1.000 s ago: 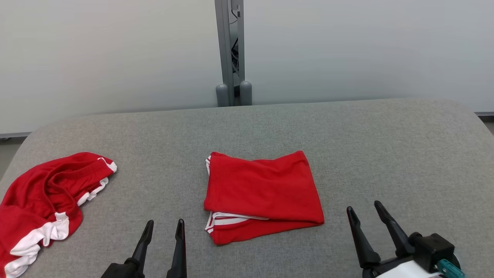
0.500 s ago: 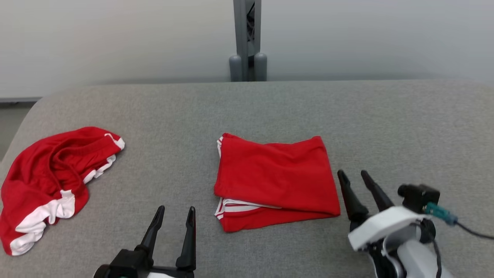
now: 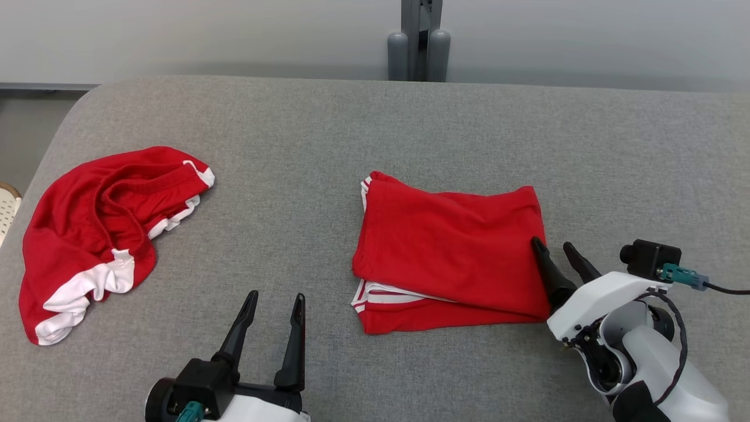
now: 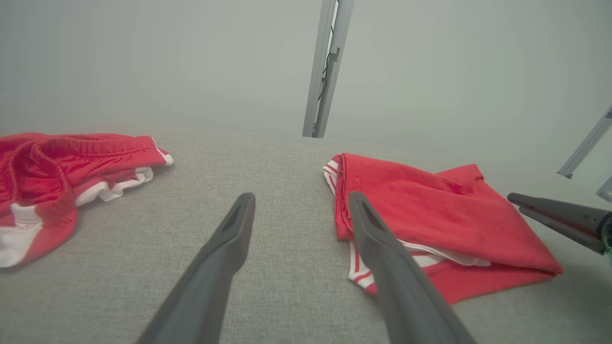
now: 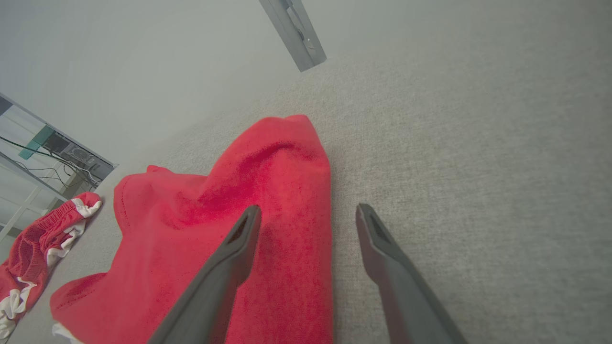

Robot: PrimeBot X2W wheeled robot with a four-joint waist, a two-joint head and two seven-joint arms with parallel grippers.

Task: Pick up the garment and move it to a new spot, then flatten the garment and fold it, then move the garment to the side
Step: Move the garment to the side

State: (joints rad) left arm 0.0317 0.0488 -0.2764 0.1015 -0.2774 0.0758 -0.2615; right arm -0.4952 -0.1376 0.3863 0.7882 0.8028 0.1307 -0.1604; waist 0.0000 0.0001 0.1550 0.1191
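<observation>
The folded garment, red with white trim, lies as a neat rectangle near the middle of the grey worktop, so flattening and folding look done and the step in hand is probably the last one, moving it to the side. The right tool is at the garment's right edge with its jaws apart and nothing between them. The left tool sits just beside the near left corner, also apart and empty, over bare cloth-covered worktop. The next move seems to call for the right tool to drop lower, get one finger under the whole stack and close on every layer at once. A pinch on the top layer alone would likely peel the fold open as it is carried. The right wrist view makes the alignment clear: one finger is above the red cloth and the other above bare worktop, straddling the edge, though whether either touches cannot be told. The left wrist view shows the stacked layers and striped hem at the near edge. From the head view the room for the move can be judged: a crumpled garment takes up the far left, well apart.
</observation>
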